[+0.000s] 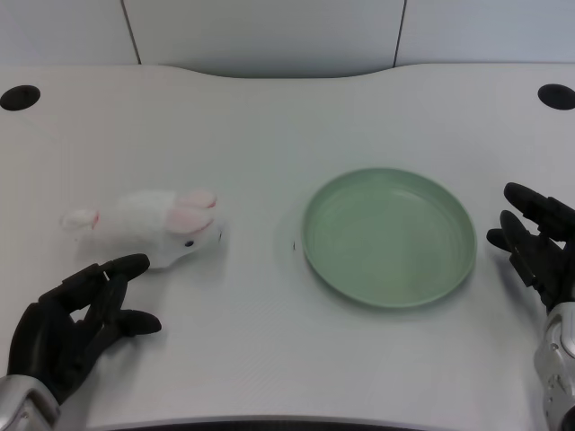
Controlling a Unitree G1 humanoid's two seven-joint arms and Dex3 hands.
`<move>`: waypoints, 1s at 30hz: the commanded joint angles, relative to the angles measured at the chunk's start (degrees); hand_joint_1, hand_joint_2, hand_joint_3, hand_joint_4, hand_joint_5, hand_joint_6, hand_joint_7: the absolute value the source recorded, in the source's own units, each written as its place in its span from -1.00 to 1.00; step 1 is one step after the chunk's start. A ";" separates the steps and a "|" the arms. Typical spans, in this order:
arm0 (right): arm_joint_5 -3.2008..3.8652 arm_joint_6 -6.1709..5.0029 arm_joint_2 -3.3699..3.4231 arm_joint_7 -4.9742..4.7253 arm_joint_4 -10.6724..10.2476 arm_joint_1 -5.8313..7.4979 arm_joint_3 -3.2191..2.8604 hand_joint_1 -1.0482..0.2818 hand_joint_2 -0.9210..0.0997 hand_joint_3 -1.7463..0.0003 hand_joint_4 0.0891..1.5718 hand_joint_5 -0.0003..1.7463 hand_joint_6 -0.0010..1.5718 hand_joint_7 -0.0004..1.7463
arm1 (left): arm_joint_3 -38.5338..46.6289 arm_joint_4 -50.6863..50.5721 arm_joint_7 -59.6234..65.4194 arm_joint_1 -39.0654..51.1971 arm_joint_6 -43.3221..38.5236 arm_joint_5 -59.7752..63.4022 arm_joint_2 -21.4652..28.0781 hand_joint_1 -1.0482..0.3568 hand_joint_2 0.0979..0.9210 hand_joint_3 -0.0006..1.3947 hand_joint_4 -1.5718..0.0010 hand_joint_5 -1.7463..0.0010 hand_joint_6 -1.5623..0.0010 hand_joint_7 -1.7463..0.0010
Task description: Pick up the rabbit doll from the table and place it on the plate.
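Just beside the spread, empty left hand [76, 328], the rabbit doll [148, 227] is judged soft and light; its plump body is best grasped.

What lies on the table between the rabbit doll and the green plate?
Nothing but bare white table lies between the rabbit doll and the plate, apart from one tiny dark speck beside the plate's rim, as the head view shows.

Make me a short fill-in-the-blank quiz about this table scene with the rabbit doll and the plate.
1. The rabbit doll lies on the ____, not on the plate.
2. The plate's colour is ____.
3. The left hand holds ____, its fingers just short of the doll.
4. In the head view, the doll lies to the ____ of the plate.

Missing words: table; green; nothing; left
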 commanded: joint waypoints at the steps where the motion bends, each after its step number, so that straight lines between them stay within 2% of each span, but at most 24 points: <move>1: 0.47 -0.48 -0.58 -0.13 -0.07 0.52 -0.35 0.13 -1.00 0.81 -0.15 -0.07 0.26 -0.95 | 0.00 -0.68 0.66 1.10 0.47 0.40 0.45 -0.36 1.00 -0.53 0.23 -0.50 -0.05 0.71; 6: 0.29 0.33 -0.76 -0.39 0.02 0.31 -0.18 0.12 -1.00 0.82 -0.15 -0.08 0.26 -0.95 | -0.08 -0.48 0.10 1.28 -0.67 0.55 0.55 -0.40 1.00 -0.56 0.21 -0.49 -0.06 0.71; 8: 0.26 -0.28 -0.77 -0.11 0.09 0.51 -0.16 0.14 -1.00 0.81 -0.14 -0.09 0.26 -0.95 | -0.52 -0.14 -0.20 1.41 -2.22 1.41 0.81 -0.42 1.00 -0.54 0.21 -0.48 -0.06 0.71; 11: -0.17 -0.68 -0.79 -0.57 0.14 0.61 0.13 0.13 -1.00 0.80 -0.13 -0.09 0.26 -0.95 | -1.27 -1.04 -0.54 2.17 -5.31 2.57 0.59 -0.43 1.00 -0.50 0.19 -0.48 -0.08 0.70; 14: -0.03 0.74 -0.77 -1.11 0.24 0.09 0.00 0.12 -1.00 0.83 -0.12 -0.09 0.26 -0.95 | -2.76 -2.37 -0.34 3.12 -8.89 4.63 0.86 -0.44 1.00 -0.48 0.21 -0.45 -0.08 0.72; 15: 0.32 0.88 -0.65 -0.93 0.19 -0.04 -0.25 0.11 -1.00 0.84 -0.13 -0.08 0.26 -0.95 | -3.66 -3.02 -0.78 3.47 -11.29 6.20 1.59 -0.45 1.00 -0.47 0.21 -0.44 -0.08 0.72; 18: 0.74 -0.03 -0.32 -0.41 -0.10 0.16 -0.54 0.13 -1.00 0.85 -0.17 -0.01 0.28 -0.93 | -5.45 -3.69 -2.14 3.88 -16.48 9.26 3.51 -0.40 1.00 -0.45 0.31 -0.45 -0.02 0.75; 19: 0.72 -0.22 -0.41 -0.24 -0.01 0.32 -0.54 0.12 -1.00 0.85 -0.17 0.00 0.29 -0.93 | -5.89 -4.66 -1.87 4.01 -17.09 10.32 4.17 -0.40 1.00 -0.47 0.33 -0.45 -0.02 0.76; 21: 0.13 -0.84 -0.89 -0.31 0.39 0.52 -0.12 0.11 -1.00 0.83 -0.16 -0.01 0.29 -0.92 | -7.04 -6.51 -1.50 3.93 -18.73 13.27 6.36 -0.42 1.00 -0.55 0.44 -0.49 0.03 0.77; 25: 0.46 -0.53 -0.85 0.04 0.07 0.36 -0.22 0.11 -1.00 0.84 -0.16 -0.01 0.29 -0.92 | -8.71 -8.83 0.98 2.88 -23.67 20.45 10.58 -0.42 1.00 -0.67 0.57 -0.55 0.18 0.81; 27: 0.06 -1.00 -0.68 -0.33 -0.22 0.80 0.13 0.12 -1.00 0.84 -0.17 0.00 0.29 -0.92 | -9.47 -9.49 3.43 1.82 -26.66 25.41 13.01 -0.42 1.00 -0.69 0.61 -0.55 0.23 0.83; 29: -0.13 -1.94 -0.72 -0.13 0.02 1.26 0.21 0.13 -1.00 0.81 -0.17 -0.01 0.28 -0.92 | -10.38 -10.88 6.93 0.50 -28.22 32.12 15.84 -0.43 1.00 -0.76 0.70 -0.51 0.29 0.85; 30: -0.43 -2.17 -0.76 -0.42 0.13 1.35 0.40 0.14 -1.00 0.81 -0.17 -0.01 0.28 -0.92 | -10.78 -11.47 8.47 0.08 -28.64 34.89 16.94 -0.45 1.00 -0.76 0.73 -0.49 0.31 0.86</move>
